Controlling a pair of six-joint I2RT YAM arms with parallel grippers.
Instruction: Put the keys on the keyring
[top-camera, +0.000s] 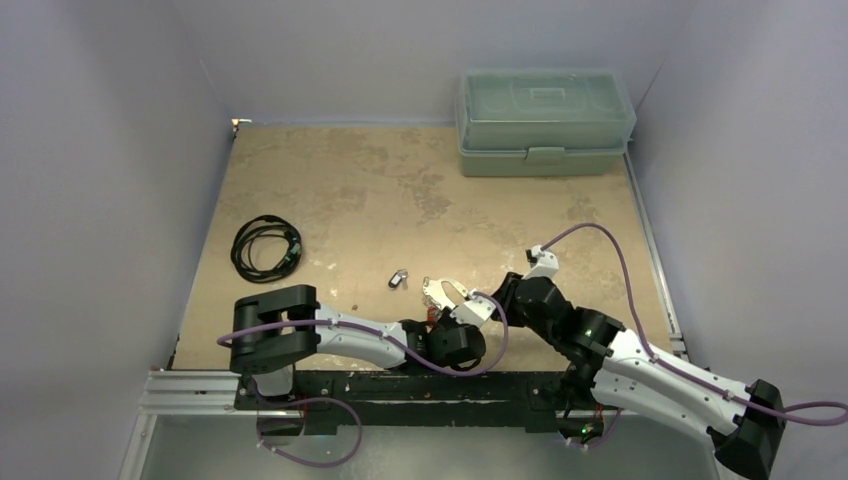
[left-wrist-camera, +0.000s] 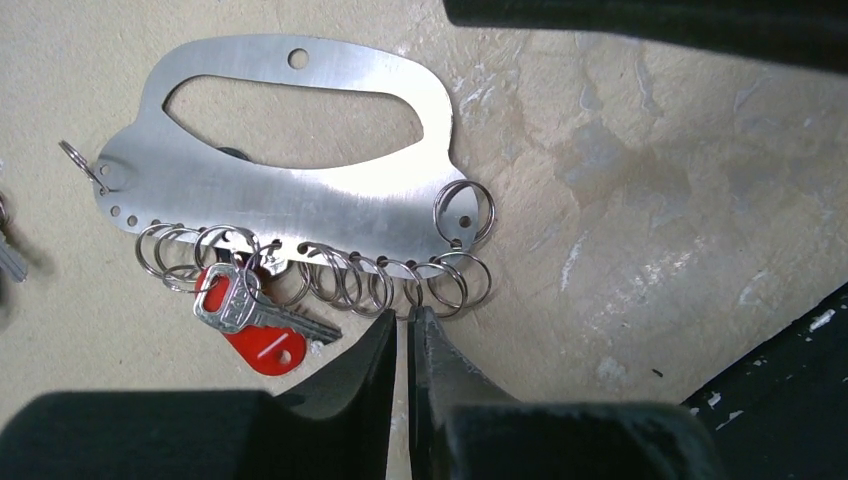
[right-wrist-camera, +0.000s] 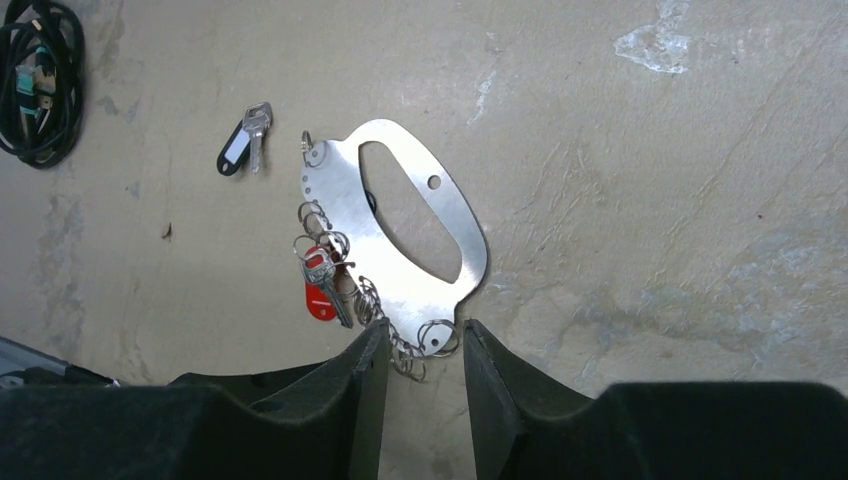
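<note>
The keyring (left-wrist-camera: 300, 200) is a flat silvery plate with an oval cut-out and a row of small split rings. It lies on the table, as the top view (top-camera: 440, 293) and the right wrist view (right-wrist-camera: 400, 240) also show. A silvery key (left-wrist-camera: 255, 310) with a red tag (left-wrist-camera: 262, 348) hangs on one ring. A loose key with a dark tag (right-wrist-camera: 245, 145) lies apart, left of the plate (top-camera: 399, 278). My left gripper (left-wrist-camera: 405, 312) is nearly shut with nothing held, its tips just below the rings. My right gripper (right-wrist-camera: 425, 335) hovers part open above the table beside the plate.
A coiled black cable (top-camera: 265, 247) lies at the left of the table. A green lidded box (top-camera: 545, 120) stands at the back right. Grey walls close in the table on three sides. A black rail (top-camera: 400, 385) runs along the near edge.
</note>
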